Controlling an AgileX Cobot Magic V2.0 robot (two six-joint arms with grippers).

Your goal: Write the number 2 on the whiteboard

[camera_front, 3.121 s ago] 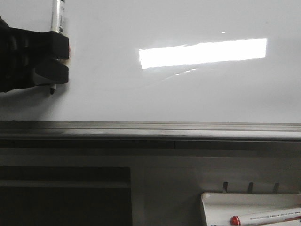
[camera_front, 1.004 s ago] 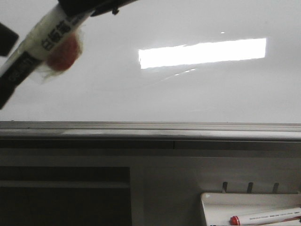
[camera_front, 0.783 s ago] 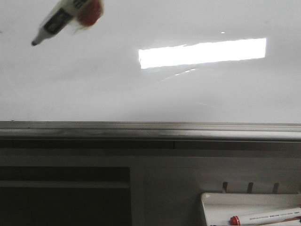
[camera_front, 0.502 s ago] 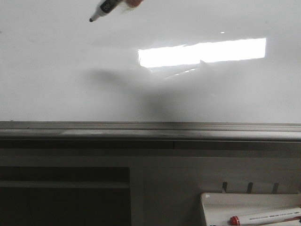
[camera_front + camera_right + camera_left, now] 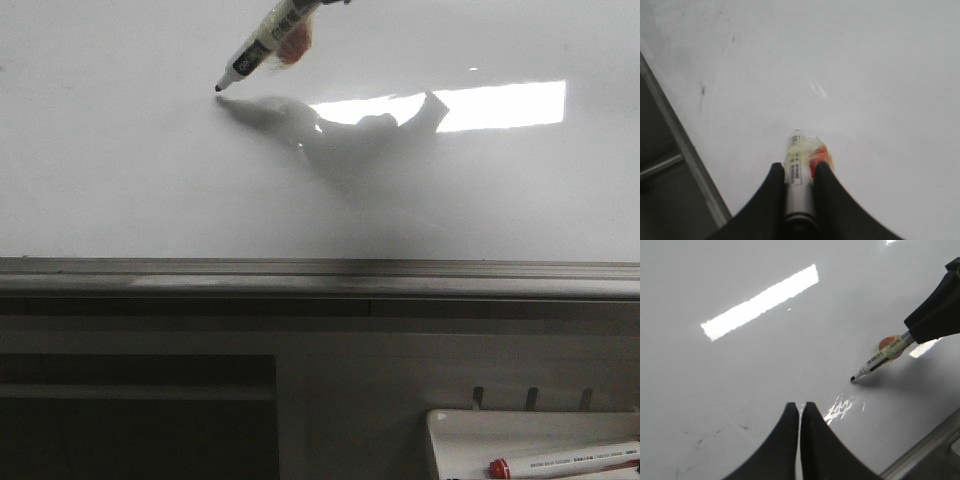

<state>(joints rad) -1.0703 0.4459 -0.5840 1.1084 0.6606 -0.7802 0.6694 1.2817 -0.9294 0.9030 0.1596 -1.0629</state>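
Here the left gripper (image 5: 800, 412) hangs over the whiteboard (image 5: 120, 180) with its fingers pressed together on nothing. To its right, the right gripper (image 5: 799, 172) clamps a black-tipped marker (image 5: 265, 45), whose tip meets the glossy board at its own shadow. No stroke of the number 2 shows there. Lower right, a red-capped marker (image 5: 565, 461) lies in a white tray (image 5: 445, 430).

Whiteboard (image 5: 120, 170): big glossy white board, grey metal rail along its near edge, bright rect. light reflection on the surface, dark shadow beside it. Few faint smudges in wrist views. No drawn stroke of the 2 visible on it.
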